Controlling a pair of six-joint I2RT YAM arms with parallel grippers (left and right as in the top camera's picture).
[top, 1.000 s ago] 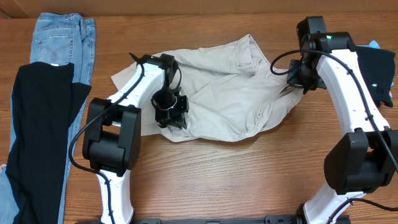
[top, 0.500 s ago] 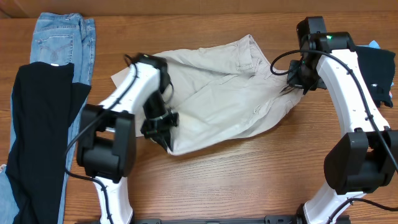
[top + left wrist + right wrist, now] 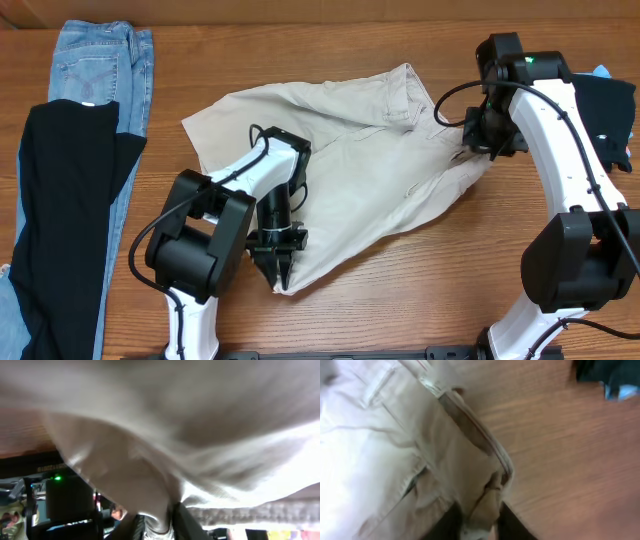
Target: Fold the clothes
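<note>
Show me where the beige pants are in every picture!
Overhead: beige pants spread mid-table, between both arms.
Left wrist: pants fill most of the picture, tucked between the fingers at the bottom.
Right wrist: pants on the left half, waistband running down to the fingers.
Shared landmark: the wooden table, brown in all three.

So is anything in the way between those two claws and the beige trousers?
Nothing visible. The left gripper and right gripper each have the trousers between their jaws, at opposite edges.
</note>
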